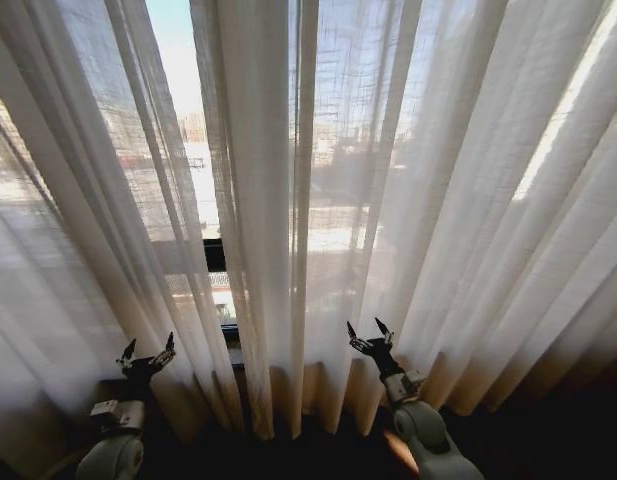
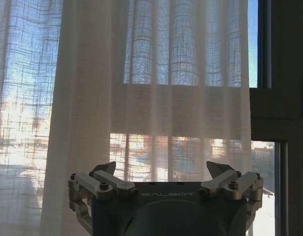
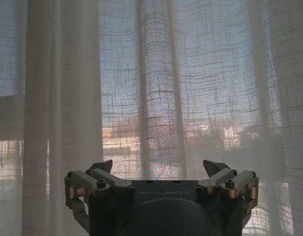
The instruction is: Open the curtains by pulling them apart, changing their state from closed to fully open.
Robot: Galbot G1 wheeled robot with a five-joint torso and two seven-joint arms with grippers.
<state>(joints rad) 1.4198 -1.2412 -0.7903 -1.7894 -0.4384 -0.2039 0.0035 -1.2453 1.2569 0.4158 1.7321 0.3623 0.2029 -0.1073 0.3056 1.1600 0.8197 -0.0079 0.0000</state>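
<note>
My left gripper (image 1: 148, 352) is raised low in front of me, its two fingers spread wide with nothing between them. It stands just short of the curtains (image 1: 278, 200), near a narrow gap between two panels. From my left wrist, the gripper (image 2: 161, 172) faces pleated fabric that hangs close ahead, and neither finger touches the cloth as far as I can tell.

My right gripper (image 1: 371, 335) is lifted likewise on the other side, tilted a little toward the middle, jaws spread and holding nothing. Its fingertips sit right at the folds near the bottom of the fabric; I cannot tell whether they brush it. From my right wrist, the gripper (image 3: 158, 169) looks straight at the sheer weave, which covers everything beyond it.

The curtains hang past both arms, cream-white and translucent, in many vertical pleats, rising far above my grippers. They are mostly drawn across the window (image 1: 173, 40). Through the slim opening left of centre I see bare glass, a dark frame bar (image 1: 215, 255), bright sky and buildings beyond.
</note>
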